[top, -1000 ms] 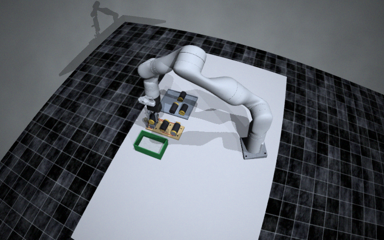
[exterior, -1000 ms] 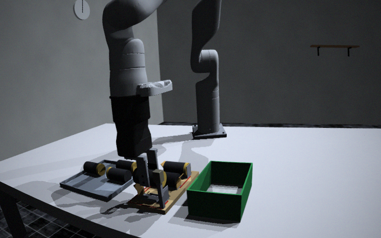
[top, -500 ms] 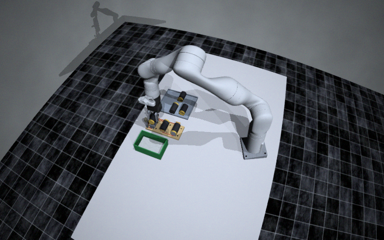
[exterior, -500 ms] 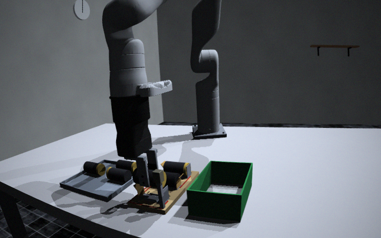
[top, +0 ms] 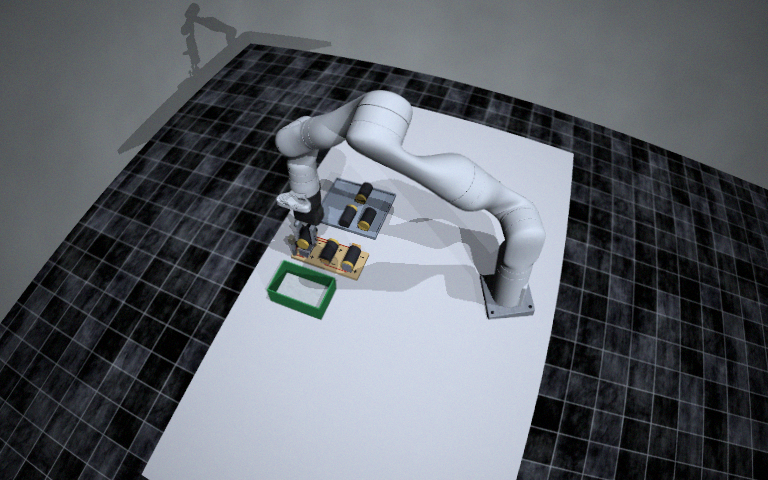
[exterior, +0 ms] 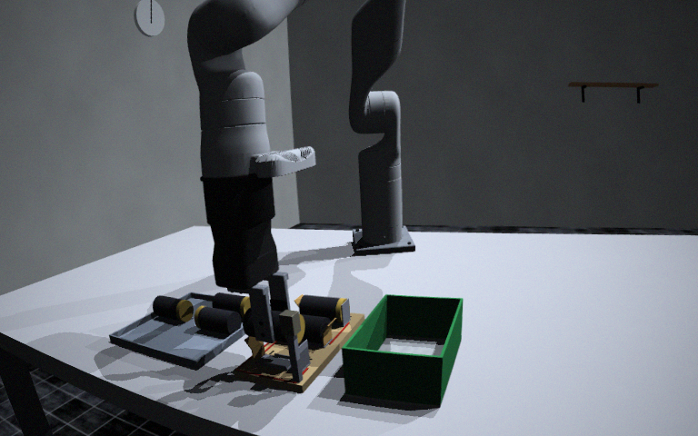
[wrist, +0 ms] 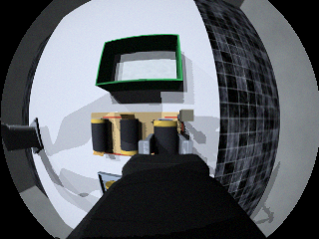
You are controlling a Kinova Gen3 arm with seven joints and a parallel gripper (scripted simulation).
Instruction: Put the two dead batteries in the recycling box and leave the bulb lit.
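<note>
My gripper (top: pixel 304 242) (exterior: pixel 277 326) (wrist: pixel 164 140) is shut on a black battery with a gold end (top: pixel 303 237) (exterior: pixel 281 323) (wrist: pixel 163 133). It holds the battery low over the end slot of the wooden holder (top: pixel 362 262) (exterior: pixel 319 367) (wrist: pixel 115 119), on the side near the table edge. I cannot tell whether the battery sits in the contacts. Two more batteries (top: pixel 329 249) (top: pixel 351 257) (exterior: pixel 321 307) (wrist: pixel 102 135) (wrist: pixel 128 134) lie in the holder's other slots. The green recycling box (top: pixel 300 309) (exterior: pixel 401 370) (wrist: pixel 140 39) stands upright beside the holder, nothing inside. I cannot make out the bulb.
A grey tray (top: pixel 339 189) (exterior: pixel 154 339) behind the holder carries three batteries (top: pixel 363 192) (top: pixel 347 215) (top: pixel 367 218) (exterior: pixel 172 308) (exterior: pixel 217 320). The table edge runs close on the holder's left. The arm's base (top: pixel 509 308) (exterior: pixel 383 242) stands at the far side.
</note>
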